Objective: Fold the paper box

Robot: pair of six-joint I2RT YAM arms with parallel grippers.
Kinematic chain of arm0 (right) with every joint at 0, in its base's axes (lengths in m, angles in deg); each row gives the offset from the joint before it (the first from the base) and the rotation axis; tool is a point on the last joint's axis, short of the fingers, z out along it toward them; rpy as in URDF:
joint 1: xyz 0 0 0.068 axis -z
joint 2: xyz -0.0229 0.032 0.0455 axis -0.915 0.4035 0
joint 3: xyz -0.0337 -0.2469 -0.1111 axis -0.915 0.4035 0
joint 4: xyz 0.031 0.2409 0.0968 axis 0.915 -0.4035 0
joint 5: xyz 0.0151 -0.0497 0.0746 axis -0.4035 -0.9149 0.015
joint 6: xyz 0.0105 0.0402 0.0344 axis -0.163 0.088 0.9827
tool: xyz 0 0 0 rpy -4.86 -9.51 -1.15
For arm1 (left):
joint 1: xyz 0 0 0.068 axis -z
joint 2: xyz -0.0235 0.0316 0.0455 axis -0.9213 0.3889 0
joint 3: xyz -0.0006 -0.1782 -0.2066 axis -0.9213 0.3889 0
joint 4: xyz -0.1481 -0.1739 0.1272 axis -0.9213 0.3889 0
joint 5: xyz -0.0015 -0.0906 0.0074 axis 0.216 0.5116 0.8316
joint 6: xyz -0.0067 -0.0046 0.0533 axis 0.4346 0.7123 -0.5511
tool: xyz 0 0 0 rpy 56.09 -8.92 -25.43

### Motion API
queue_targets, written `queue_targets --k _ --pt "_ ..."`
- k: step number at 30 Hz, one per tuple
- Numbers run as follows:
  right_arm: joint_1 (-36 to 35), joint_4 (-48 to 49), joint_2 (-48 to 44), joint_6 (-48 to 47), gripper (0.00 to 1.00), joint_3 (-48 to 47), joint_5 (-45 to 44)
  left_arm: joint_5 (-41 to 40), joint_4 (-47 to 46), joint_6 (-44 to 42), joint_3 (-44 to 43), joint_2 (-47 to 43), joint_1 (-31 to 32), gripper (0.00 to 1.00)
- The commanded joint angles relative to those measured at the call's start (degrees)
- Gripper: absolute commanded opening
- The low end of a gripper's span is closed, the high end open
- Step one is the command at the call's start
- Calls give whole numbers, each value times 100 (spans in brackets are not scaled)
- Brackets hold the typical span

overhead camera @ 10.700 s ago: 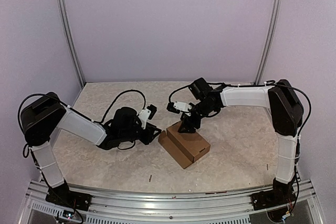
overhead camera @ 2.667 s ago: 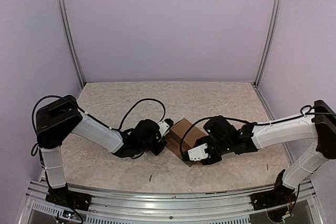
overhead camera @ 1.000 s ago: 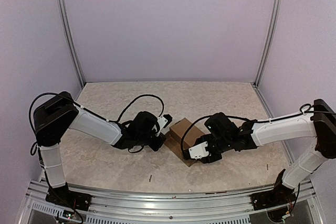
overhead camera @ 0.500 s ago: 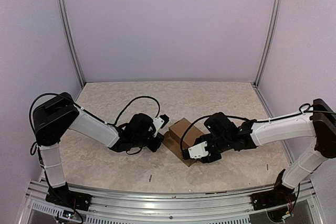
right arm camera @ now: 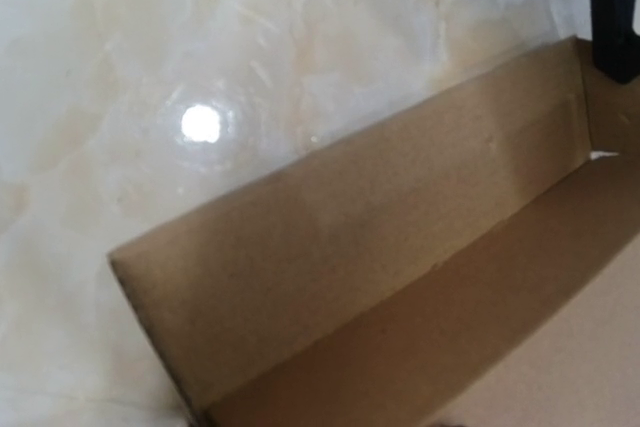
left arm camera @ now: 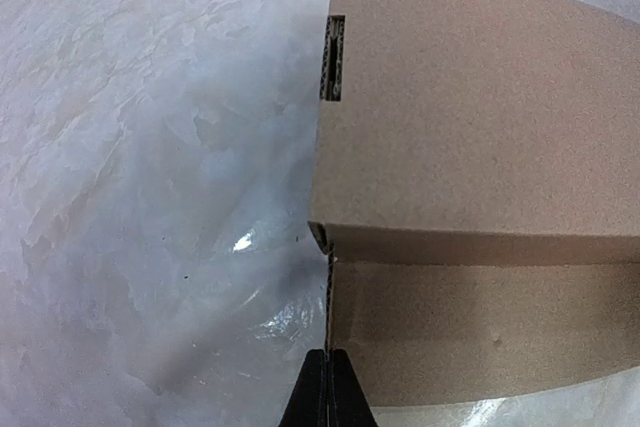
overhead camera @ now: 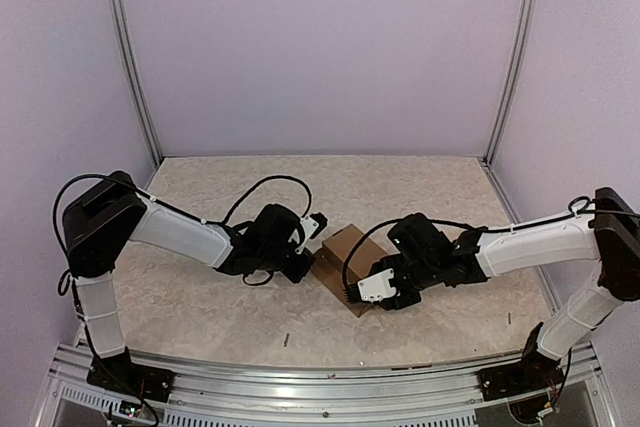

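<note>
The paper box (overhead camera: pixel 345 250) is found in the middle of the worktop (overhead camera: pixel 220 187), between the two hands, and a long flap (right arm camera: pixel 350 247) is seen at its near side. The left hand (left arm camera: pixel 327 392) is squeezed shut with its tips set against the box's left corner, while the right hand (overhead camera: pixel 358 292) is placed at the near edge, and it is open, but whether wide or narrow cannot be told. If the box is pushed too hard, it could be slid away or its corner dented.
</note>
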Motion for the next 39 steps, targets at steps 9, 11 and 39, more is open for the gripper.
queue_targets --k 9,11,39 --pt "42 -590 323 23 50 106 181 678 1108 73 -671 0 -12 0" --pt "41 -592 323 14 50 110 187 713 1343 72 -792 7 -12 0" --pt "41 -643 418 95 48 55 267 619 212 136 83 83 -121 0"
